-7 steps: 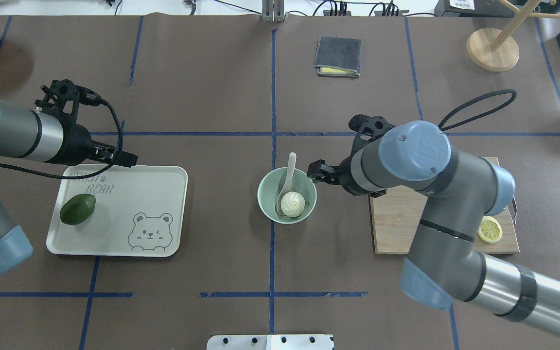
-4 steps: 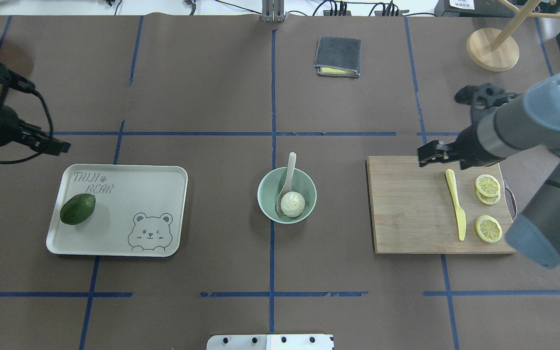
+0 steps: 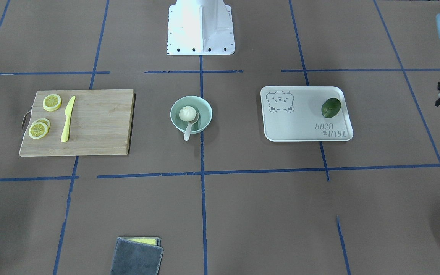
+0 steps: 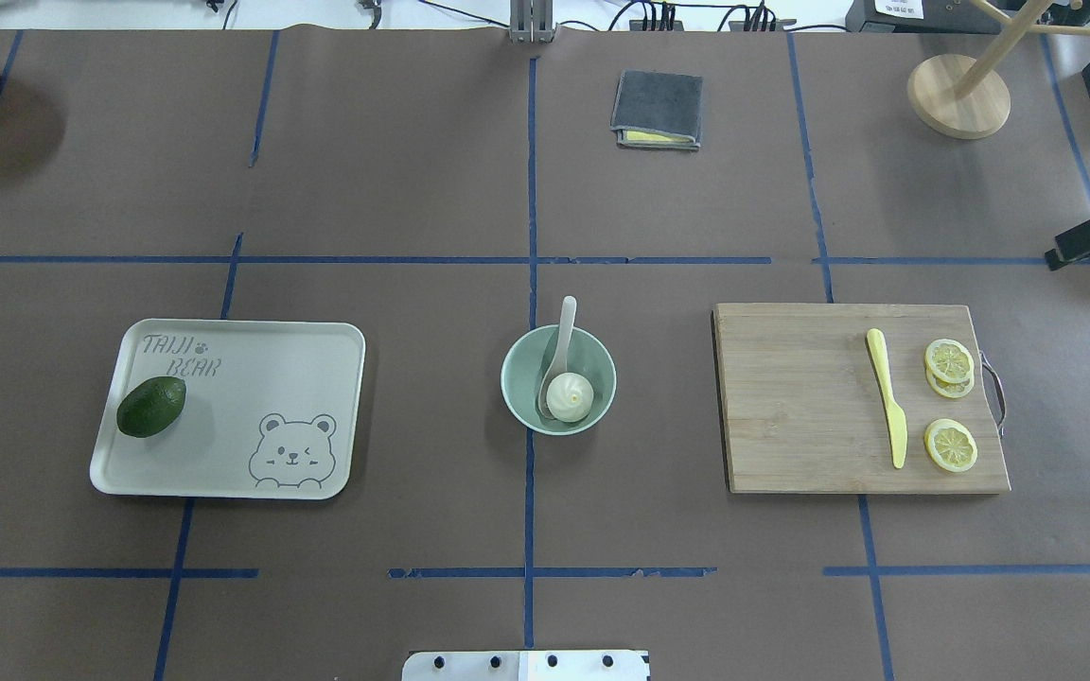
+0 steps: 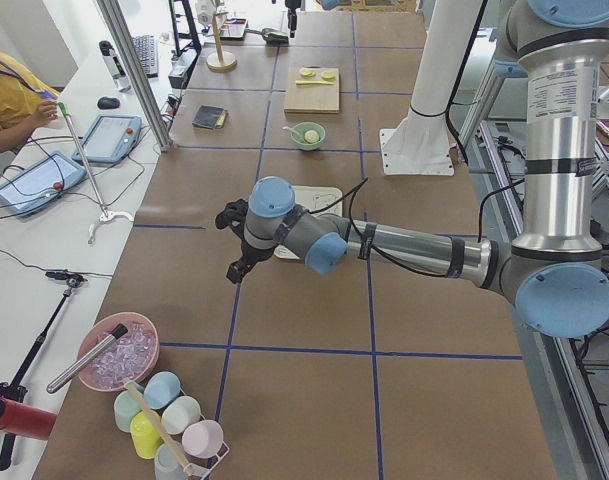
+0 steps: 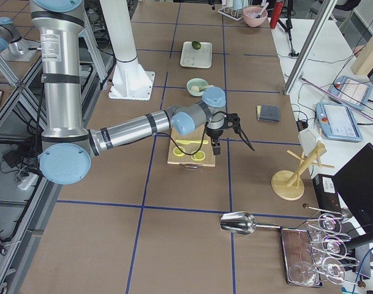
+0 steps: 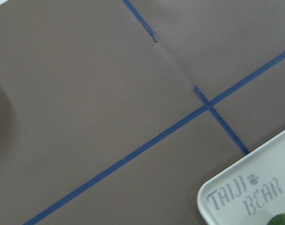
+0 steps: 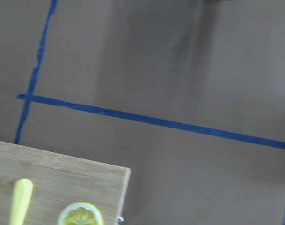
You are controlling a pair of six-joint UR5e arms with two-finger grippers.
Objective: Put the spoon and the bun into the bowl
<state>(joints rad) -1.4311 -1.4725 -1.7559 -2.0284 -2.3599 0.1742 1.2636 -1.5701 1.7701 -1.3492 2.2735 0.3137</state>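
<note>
My right gripper (image 4: 1061, 253) hangs just past the far outer corner of the board (image 4: 791, 397). My left gripper (image 3: 439, 95) hangs well outside the tray (image 4: 299, 378). I cannot tell whether either one's jaws are parted or closed. Midway between them sits the bowl (image 4: 602, 364). The bun (image 4: 569, 394) is inside it. The spoon (image 4: 564, 331) lies beside the bun, scoop in the bowl and handle over the far rim.

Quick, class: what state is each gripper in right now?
Left gripper: cannot be told.
Right gripper: likewise cannot be told.
</note>
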